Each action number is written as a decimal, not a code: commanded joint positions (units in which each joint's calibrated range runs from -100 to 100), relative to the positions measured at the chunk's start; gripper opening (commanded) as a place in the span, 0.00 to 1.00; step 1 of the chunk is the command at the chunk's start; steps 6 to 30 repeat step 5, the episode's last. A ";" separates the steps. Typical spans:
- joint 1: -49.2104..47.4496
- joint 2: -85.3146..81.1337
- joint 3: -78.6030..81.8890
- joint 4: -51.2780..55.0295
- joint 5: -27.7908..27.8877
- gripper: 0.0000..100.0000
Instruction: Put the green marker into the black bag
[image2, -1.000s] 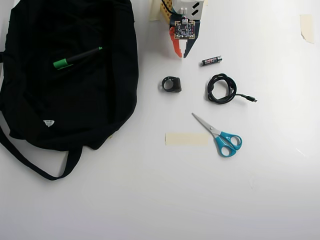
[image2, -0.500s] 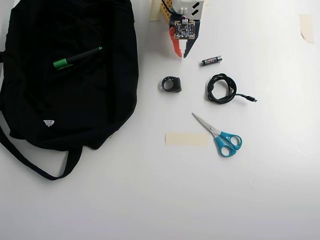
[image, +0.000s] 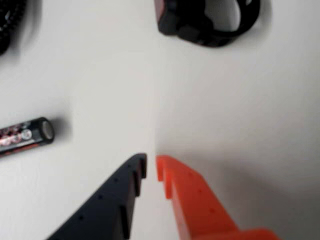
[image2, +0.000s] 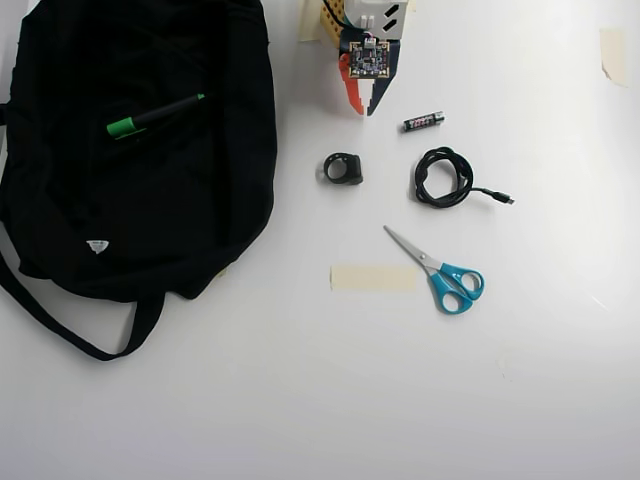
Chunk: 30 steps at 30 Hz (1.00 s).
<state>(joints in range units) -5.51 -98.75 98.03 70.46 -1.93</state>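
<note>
The green marker (image2: 152, 116) lies slanted on the upper part of the black bag (image2: 120, 200), green cap toward the lower left. The bag fills the left of the overhead view, its strap trailing to the lower left. My gripper (image2: 363, 109) sits at the top centre near the arm's base, well right of the bag, with nothing in it. In the wrist view my gripper (image: 151, 167) shows a black finger and an orange finger almost touching over bare table. The marker and bag do not appear in the wrist view.
A small battery (image2: 423, 121) lies right of the gripper, also in the wrist view as the battery (image: 25, 136). A black ring-shaped part (image2: 344, 167), a coiled black cable (image2: 445, 178), teal scissors (image2: 443, 274) and a tape strip (image2: 373, 278) lie below.
</note>
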 joint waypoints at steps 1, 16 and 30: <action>0.28 -0.42 1.25 1.89 0.15 0.02; 0.28 -0.42 1.25 1.89 0.15 0.02; 0.28 -0.42 1.25 1.89 0.15 0.02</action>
